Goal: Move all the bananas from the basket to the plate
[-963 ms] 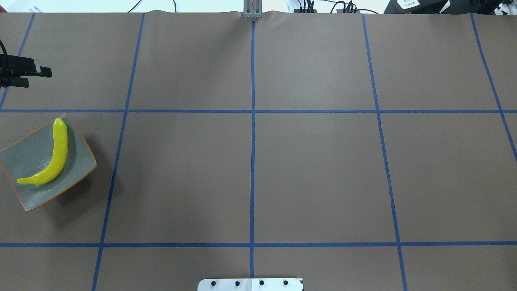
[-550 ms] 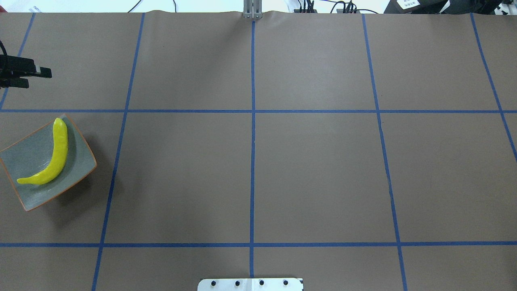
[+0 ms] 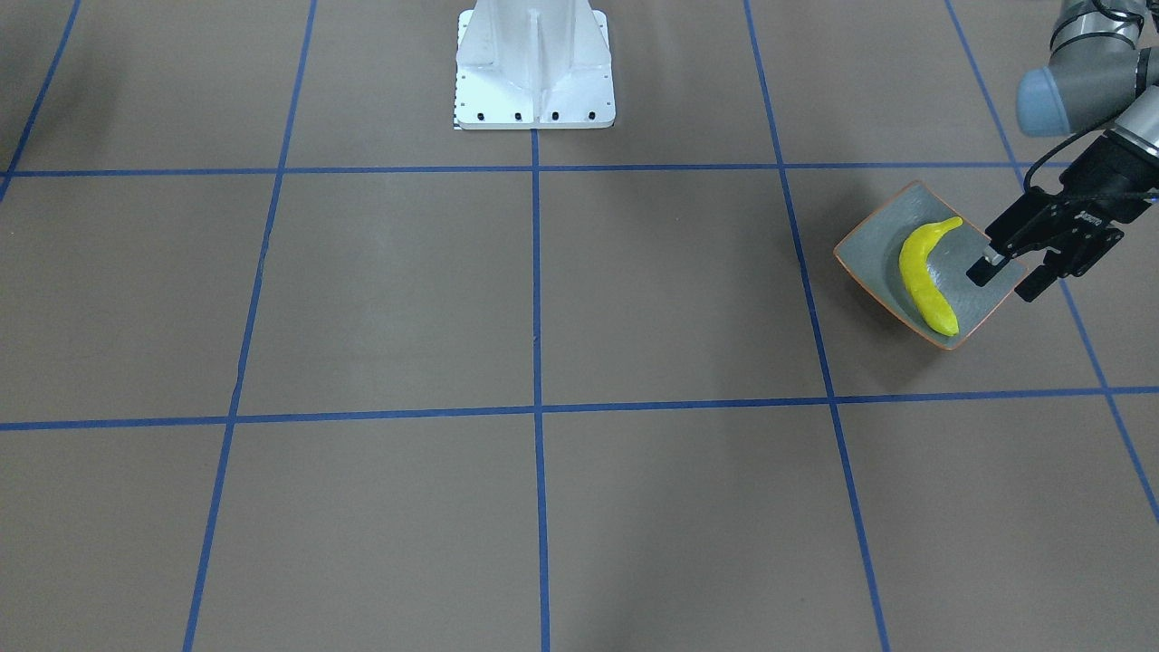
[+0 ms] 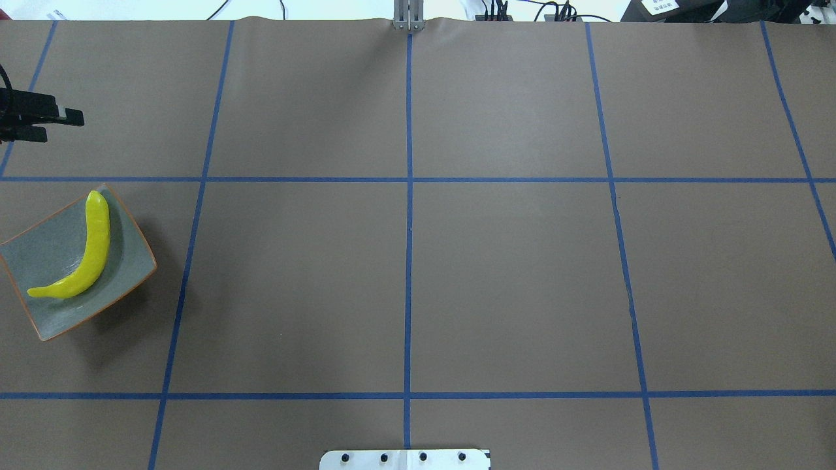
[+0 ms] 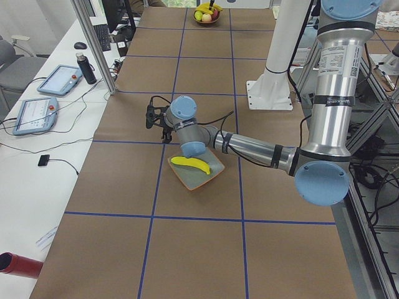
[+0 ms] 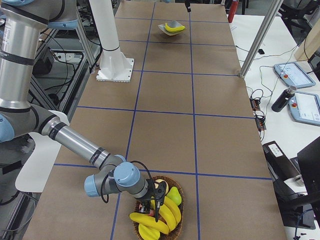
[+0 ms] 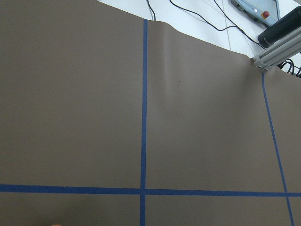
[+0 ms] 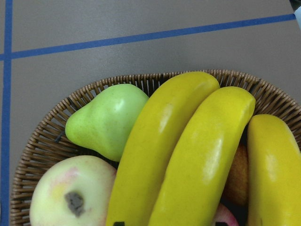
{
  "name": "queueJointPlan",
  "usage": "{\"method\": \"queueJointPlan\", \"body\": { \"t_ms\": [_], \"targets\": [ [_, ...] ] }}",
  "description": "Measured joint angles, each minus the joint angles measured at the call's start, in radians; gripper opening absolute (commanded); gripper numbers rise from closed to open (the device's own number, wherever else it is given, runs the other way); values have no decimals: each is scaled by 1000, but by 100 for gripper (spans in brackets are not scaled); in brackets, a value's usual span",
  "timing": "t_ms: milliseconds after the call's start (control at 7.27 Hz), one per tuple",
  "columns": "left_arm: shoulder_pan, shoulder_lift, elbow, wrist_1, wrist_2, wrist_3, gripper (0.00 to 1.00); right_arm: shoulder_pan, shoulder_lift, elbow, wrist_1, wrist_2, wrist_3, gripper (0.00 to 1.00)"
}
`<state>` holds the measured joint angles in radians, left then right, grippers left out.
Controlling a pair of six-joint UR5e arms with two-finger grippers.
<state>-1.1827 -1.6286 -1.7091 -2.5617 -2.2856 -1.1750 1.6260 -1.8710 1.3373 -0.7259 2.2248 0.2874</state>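
Observation:
One yellow banana [image 4: 85, 261] lies on the square grey-green plate [image 4: 39, 254] at the table's left edge; both also show in the front-facing view, banana [image 3: 925, 276] on plate [image 3: 874, 249]. My left gripper [image 4: 63, 126] is open and empty, held above the table just beyond the plate; in the front-facing view [image 3: 1002, 282] it hangs by the plate's outer edge. Four bananas [image 8: 197, 155] lie in a wicker basket [image 8: 47, 127] at the table's right end. My right gripper [image 6: 156, 202] hangs over the basket's bananas [image 6: 160, 217]; it is partly open; I cannot tell whether it is closing.
A green pear [image 8: 106, 120] and a pale apple [image 8: 70, 193] share the basket. The white robot base [image 3: 534, 68] stands at the table's middle near edge. A metal post [image 5: 93, 43] stands at the far edge. Blue tape lines cross the brown table.

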Motion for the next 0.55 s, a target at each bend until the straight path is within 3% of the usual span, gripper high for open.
{"method": "queueJointPlan", "body": {
  "t_ms": [550],
  "targets": [
    [2, 2, 0, 0, -1, 0, 100, 2, 0, 29, -2, -40, -41, 0]
  ]
}}
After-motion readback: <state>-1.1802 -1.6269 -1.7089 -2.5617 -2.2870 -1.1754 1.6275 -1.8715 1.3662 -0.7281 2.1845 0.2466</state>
